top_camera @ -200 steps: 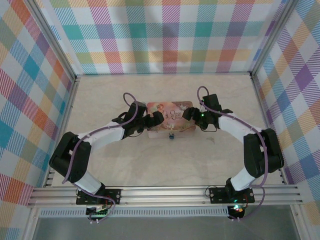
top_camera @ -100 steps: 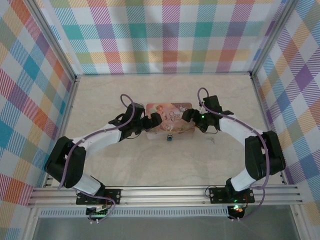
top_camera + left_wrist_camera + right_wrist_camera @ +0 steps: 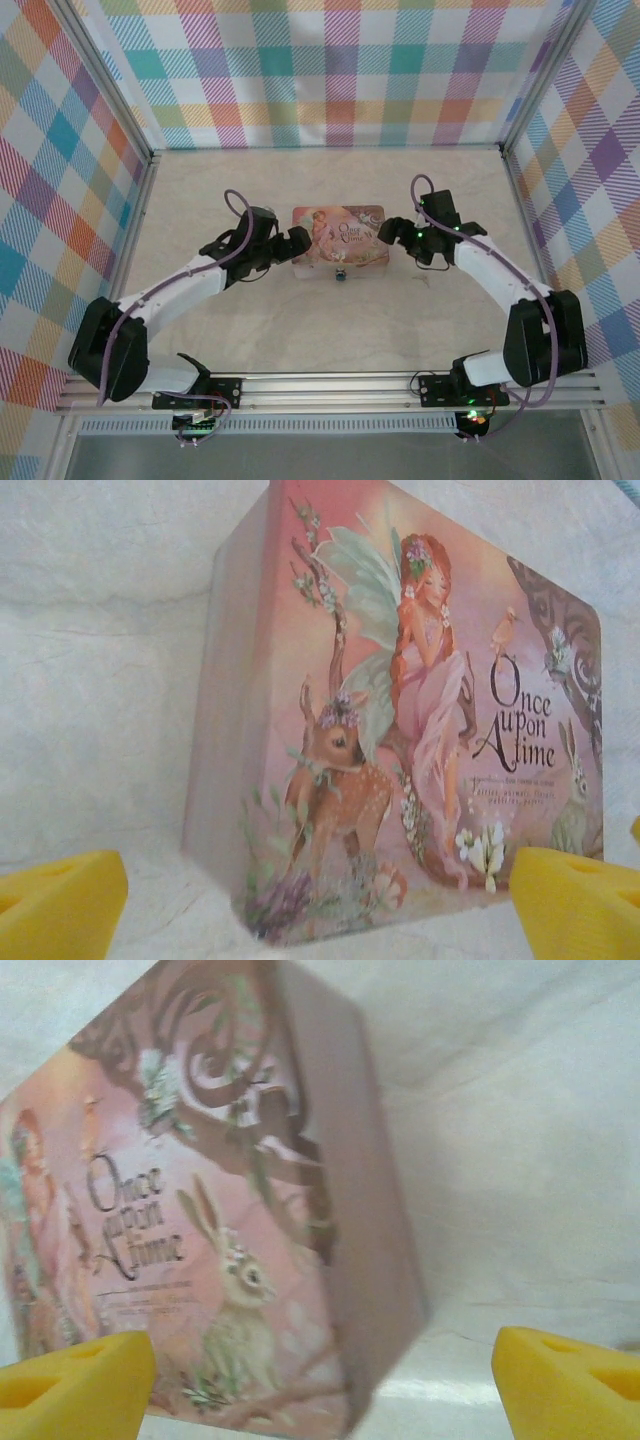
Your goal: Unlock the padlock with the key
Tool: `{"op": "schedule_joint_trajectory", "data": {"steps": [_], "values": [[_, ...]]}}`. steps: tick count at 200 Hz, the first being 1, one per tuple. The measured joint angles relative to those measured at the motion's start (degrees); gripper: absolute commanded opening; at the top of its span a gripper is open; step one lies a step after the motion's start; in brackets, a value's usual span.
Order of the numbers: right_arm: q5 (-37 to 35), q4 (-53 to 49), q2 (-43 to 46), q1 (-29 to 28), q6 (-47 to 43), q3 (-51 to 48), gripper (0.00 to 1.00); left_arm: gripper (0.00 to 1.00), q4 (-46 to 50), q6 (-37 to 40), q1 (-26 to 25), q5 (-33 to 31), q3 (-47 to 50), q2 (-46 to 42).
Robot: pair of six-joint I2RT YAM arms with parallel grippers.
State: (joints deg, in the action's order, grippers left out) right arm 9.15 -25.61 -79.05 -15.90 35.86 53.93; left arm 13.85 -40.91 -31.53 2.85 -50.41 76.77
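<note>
Pale marble tabletop [image 3: 300,330], plaid walls [image 3: 330,70]. The padlock [image 3: 341,273] is noted at frame centre, just below the pink tin [image 3: 338,232]; a key cannot be made out. The left gripper [image 3: 297,243] and right gripper [image 3: 386,232], fingers wide and empty, flank the tin. Risk judged: tin nudged, tiny lock dragged off.

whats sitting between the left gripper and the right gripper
The pink tin lies flat between the left gripper and the right gripper, as the top view shows. The padlock sits just off its near edge.
</note>
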Motion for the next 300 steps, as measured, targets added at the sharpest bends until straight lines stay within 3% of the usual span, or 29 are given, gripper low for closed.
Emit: {"op": "schedule_joint_trajectory", "data": {"steps": [29,63,139,210,300], "values": [[-5.1,-6.9,0.9,1.4,-2.1,2.2,0.83,0.94,3.0,1.3,-2.5,0.3,-0.1,-2.2],[-8.0,-11.3,0.9,5.4,-2.8,2.2,0.76,0.92,3.9,1.8,-10.4,0.6,-0.9,-1.7],[-8.7,-13.0,-4.8,9.5,-4.0,-0.5,0.63,0.91,3.7,3.1,-25.4,-0.2,-10.1,11.3],[-6.7,-10.3,-9.8,9.6,-4.2,-2.6,0.58,0.91,3.8,3.8,-30.9,-0.1,-14.3,16.9],[-6.0,-6.9,-13.8,10.2,-5.1,-2.6,0.48,0.9,3.9,4.6,-32.2,0.0,-15.5,17.7]]}}
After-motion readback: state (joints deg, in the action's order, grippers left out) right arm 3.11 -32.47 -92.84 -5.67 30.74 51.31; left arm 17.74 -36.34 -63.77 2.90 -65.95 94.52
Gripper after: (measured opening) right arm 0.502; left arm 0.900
